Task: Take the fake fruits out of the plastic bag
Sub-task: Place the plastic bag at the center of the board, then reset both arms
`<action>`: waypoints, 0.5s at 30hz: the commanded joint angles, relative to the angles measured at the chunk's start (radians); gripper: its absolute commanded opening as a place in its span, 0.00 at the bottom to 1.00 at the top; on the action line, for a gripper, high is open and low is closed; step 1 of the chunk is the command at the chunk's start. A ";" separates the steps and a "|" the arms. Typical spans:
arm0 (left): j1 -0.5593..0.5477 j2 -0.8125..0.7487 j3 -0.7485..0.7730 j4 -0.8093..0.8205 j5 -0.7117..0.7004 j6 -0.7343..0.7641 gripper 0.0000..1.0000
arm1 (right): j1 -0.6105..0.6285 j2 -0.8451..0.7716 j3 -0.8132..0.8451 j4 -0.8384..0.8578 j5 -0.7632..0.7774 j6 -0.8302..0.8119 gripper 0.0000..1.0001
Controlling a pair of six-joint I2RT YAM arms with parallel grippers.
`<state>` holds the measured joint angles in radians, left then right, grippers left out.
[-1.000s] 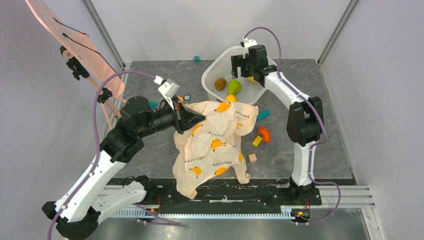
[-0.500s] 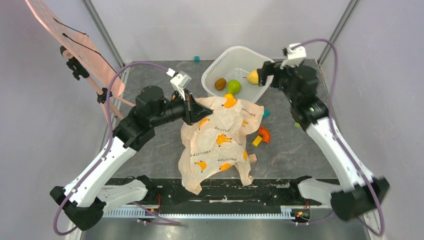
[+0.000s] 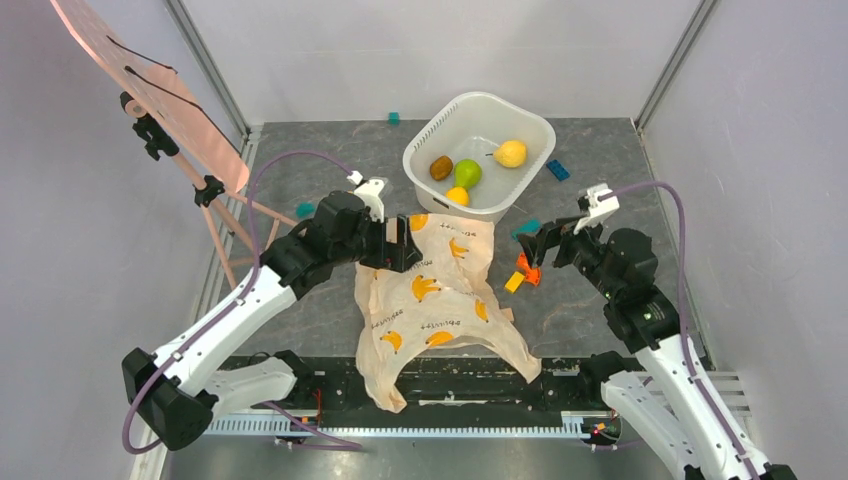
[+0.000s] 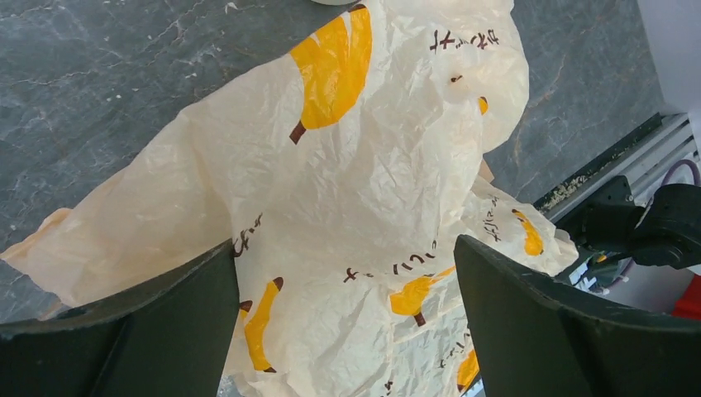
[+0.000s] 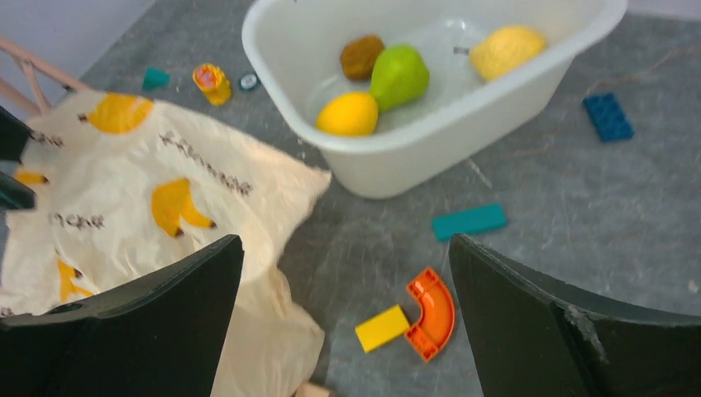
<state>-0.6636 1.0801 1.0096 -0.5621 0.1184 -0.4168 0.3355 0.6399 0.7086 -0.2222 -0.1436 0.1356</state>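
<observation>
I am hovering my left pincer wide above the crinkly peach banana-printed plastic bag, right pincer wide too, reckoning a straight rise avoids snagging it.

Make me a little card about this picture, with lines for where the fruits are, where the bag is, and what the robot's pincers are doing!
Fruits: yellow pear, green pear, brown oval and small orange-yellow round one, all four inside the white tub
Bag: banana-print plastic bag, crumpled on the table in front of the tub
Left pincer: open, above the bag, holding nothing
Right pincer: open, holding nothing, near the toy blocks
Fruit showing in the bag: none
</observation>
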 commanded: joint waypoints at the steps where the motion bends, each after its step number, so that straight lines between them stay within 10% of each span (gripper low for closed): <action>1: -0.002 -0.064 -0.007 -0.009 -0.071 -0.024 1.00 | -0.001 -0.072 -0.076 -0.040 -0.003 0.060 0.98; 15: -0.004 -0.313 -0.252 0.032 -0.062 -0.149 1.00 | -0.002 -0.200 -0.358 0.045 -0.119 0.188 0.98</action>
<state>-0.6636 0.8566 0.7956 -0.5697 0.0696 -0.4793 0.3355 0.4782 0.3988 -0.2428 -0.2321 0.2634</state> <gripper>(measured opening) 0.993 0.979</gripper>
